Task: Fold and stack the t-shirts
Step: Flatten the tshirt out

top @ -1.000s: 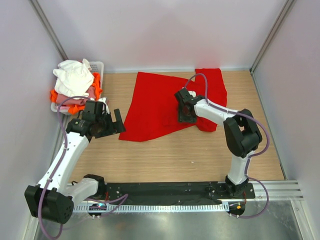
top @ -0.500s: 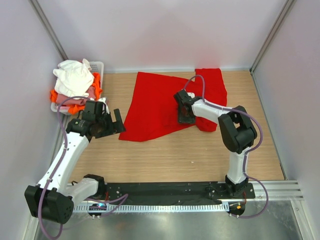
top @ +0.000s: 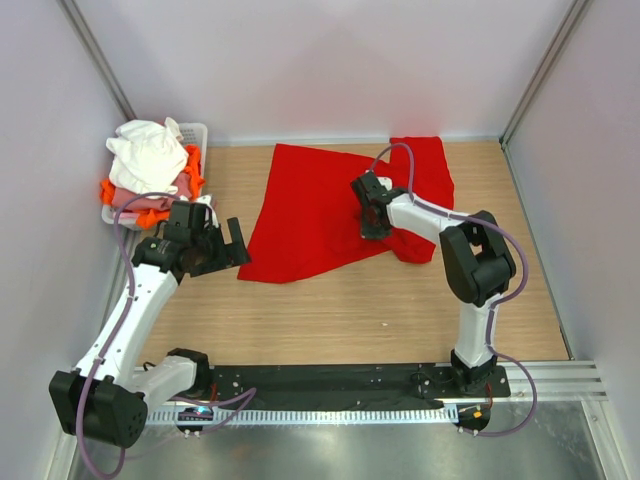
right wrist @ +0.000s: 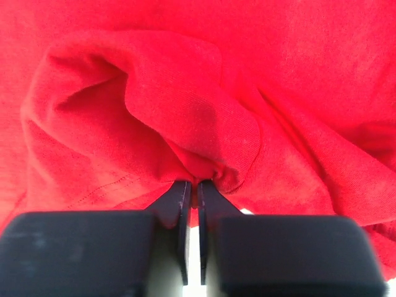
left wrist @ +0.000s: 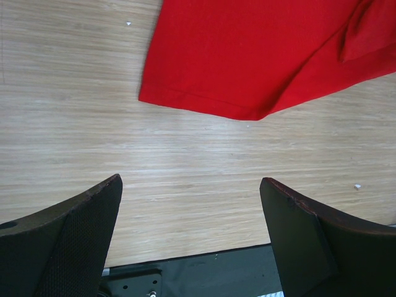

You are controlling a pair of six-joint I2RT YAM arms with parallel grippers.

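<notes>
Wooden tabletop (top: 350, 310). Red t-shirt (top: 305, 205) lies spread to the right of the white basket (top: 197, 131), which holds the other shirts (top: 148, 158). Right gripper (right wrist: 198, 183) pinched closed on a bunched red fold. Left gripper (left wrist: 190, 180) gapes wide, empty, between basket and shirt (hem corner just ahead). Step, I judge: first fold. Next: carry that fold across, cloth taut.

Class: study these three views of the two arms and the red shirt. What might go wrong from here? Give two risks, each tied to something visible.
1. The right gripper pinches only a small bunched fold of the red t-shirt; the fold may slip out, or several layers may lift together.
2. The left gripper hangs open, clear of the hem, so a one-sided pull may drag and crumple the cloth.
</notes>
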